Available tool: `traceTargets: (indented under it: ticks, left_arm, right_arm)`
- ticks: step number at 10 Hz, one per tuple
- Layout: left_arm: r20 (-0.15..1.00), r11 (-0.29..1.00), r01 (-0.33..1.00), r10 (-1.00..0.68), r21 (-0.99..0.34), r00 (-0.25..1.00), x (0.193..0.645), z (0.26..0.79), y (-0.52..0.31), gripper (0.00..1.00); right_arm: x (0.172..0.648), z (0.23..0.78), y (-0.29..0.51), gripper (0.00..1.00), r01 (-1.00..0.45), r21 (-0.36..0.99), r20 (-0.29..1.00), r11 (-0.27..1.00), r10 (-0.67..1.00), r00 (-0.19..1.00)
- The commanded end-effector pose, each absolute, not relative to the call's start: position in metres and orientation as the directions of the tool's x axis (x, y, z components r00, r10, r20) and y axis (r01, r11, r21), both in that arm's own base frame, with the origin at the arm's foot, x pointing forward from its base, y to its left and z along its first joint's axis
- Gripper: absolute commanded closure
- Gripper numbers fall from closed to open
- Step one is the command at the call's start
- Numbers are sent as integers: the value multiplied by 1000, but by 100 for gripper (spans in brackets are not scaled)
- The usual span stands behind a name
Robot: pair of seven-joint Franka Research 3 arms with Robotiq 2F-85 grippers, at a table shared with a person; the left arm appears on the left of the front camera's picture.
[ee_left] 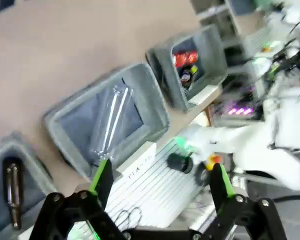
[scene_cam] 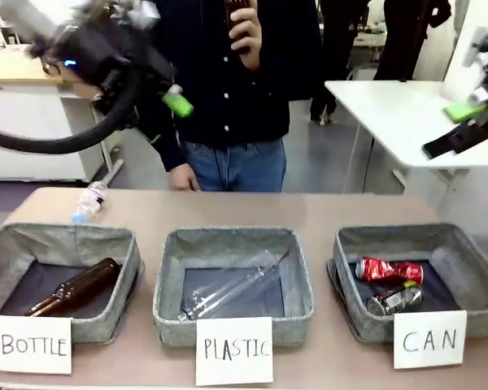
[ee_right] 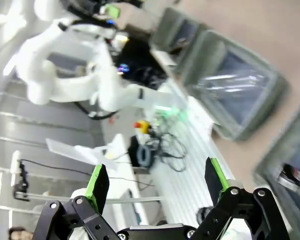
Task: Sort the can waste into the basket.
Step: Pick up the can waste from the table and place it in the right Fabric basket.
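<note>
Red can (scene_cam: 389, 270) and black can (scene_cam: 394, 300) sit in CAN basket (scene_cam: 394, 240); left gripper (ee_left: 161, 175), right gripper (ee_right: 155, 175) both spread wide, empty. We'd park them high, clear of person (scene_cam: 220, 97)

Light: bright, even, from overhead; soft shadows inside the basket (scene_cam: 472, 272).
Front view: surface (scene_cam: 228, 210) sharp; left arm (scene_cam: 106, 53) smeared by motion (top left).
Wrist views: both heavily blurred, edges bent by the wide lens; 2 fingers (ee_left: 103, 179) crisper.
Glare: washed-out whites, left wrist view's right side.
</note>
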State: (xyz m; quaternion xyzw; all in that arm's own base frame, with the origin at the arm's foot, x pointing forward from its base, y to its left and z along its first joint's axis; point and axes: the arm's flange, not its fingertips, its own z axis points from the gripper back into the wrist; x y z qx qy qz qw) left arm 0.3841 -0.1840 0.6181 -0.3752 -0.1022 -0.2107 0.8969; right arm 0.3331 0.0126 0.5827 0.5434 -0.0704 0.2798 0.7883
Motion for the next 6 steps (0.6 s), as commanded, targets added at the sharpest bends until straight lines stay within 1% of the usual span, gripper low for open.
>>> traceTargets:
  ticks: [1, 2, 3, 4, 6]
  left_arm:
    - [371, 519, 368, -103, -772, 923, 352, 606, -96, 0]
    - [355, 355, 338, -20, -872, 935, 338, 603, -39, 0]
    - [349, 175, 331, 79, -927, 934, 324, 590, 18, 0]
    - [343, 483, 346, -97, -804, 934, 355, 612, -76, 0]
    - [343, 483, 346, -97, -804, 934, 355, 612, -76, 0]
  right_arm:
    - [339, 591, 42, 0, -348, 929, 296, 128, 309, 904]
    - [346, 592, 53, 0, -244, 964, 215, 110, 220, 951]
    - [359, 595, 53, 0, -136, 976, 134, 169, 19, 991]
    - [342, 584, 50, 0, -373, 917, 314, 138, 326, 892]
    - [342, 584, 50, 0, -373, 917, 314, 138, 326, 892]
